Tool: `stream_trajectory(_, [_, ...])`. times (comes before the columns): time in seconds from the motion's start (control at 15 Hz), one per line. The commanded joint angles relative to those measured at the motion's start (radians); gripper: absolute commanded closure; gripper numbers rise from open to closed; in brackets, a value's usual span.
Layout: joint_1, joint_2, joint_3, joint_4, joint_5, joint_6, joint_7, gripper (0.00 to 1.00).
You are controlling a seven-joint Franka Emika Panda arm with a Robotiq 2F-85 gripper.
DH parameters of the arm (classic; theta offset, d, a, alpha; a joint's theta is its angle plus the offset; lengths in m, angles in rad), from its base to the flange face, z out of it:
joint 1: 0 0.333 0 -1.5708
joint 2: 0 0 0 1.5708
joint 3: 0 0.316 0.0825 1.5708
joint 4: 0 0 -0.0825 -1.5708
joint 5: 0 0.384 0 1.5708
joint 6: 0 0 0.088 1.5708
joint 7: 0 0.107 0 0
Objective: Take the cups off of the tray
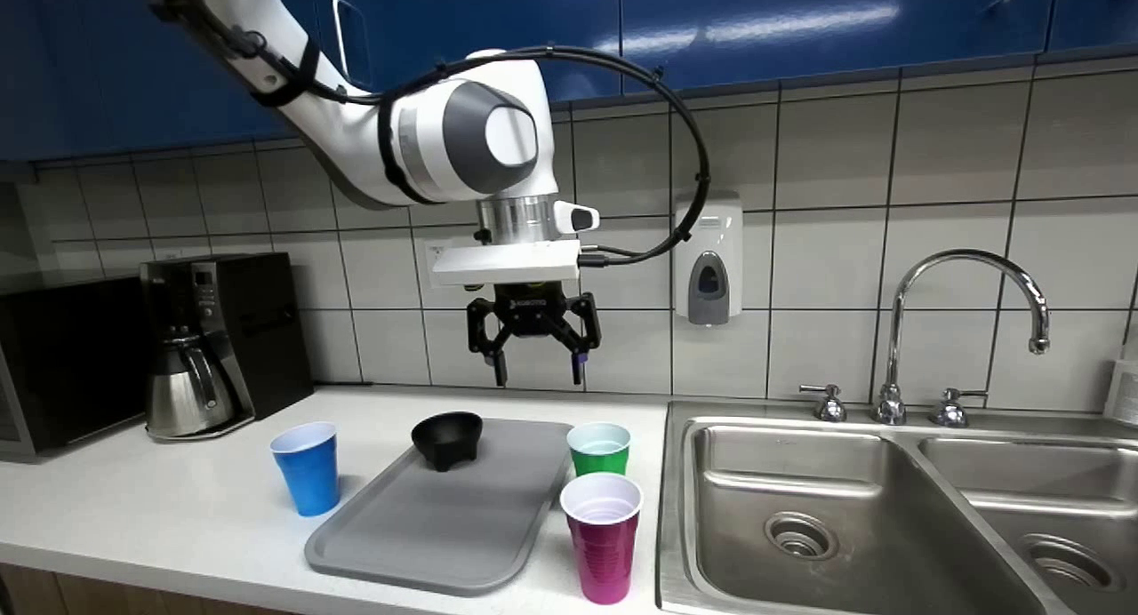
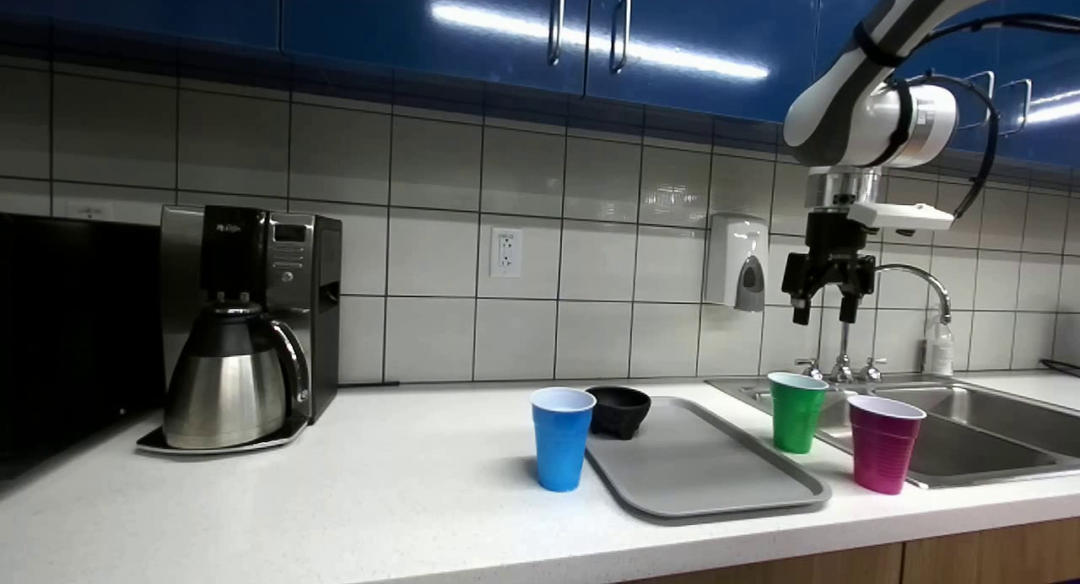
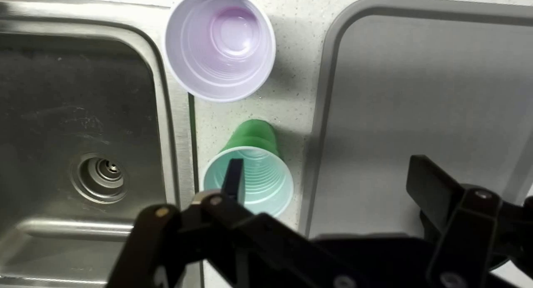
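Observation:
The grey tray lies on the counter and also shows in an exterior view and the wrist view. The black bowl stands upright on its back corner, on the coffee maker's side. The blue cup stands on the counter beside the tray, outside the wrist view. The green cup and magenta cup stand upright on the counter between tray and sink. My gripper is open and empty, high above the counter. Its finger largely hides the black bowl in the wrist view.
The steel sink with its faucet adjoins the magenta and green cups. A coffee maker with a steel pot stands at the far side. A soap dispenser hangs on the tiled wall. Blue cabinets overhang the counter.

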Motion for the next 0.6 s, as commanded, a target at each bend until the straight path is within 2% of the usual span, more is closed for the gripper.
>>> stream_trajectory(0.0, [0.012,-0.089,0.032,-0.051,-0.035,-0.04,0.075,0.0])
stream_trajectory(0.07, [0.016,-0.099,0.037,-0.055,-0.035,-0.052,0.083,0.0])
stream_trajectory(0.13, [0.02,-0.044,0.015,-0.026,-0.008,-0.019,0.038,0.0])
stream_trajectory(0.53, [0.026,-0.068,0.022,-0.042,-0.01,-0.029,0.053,0.0])
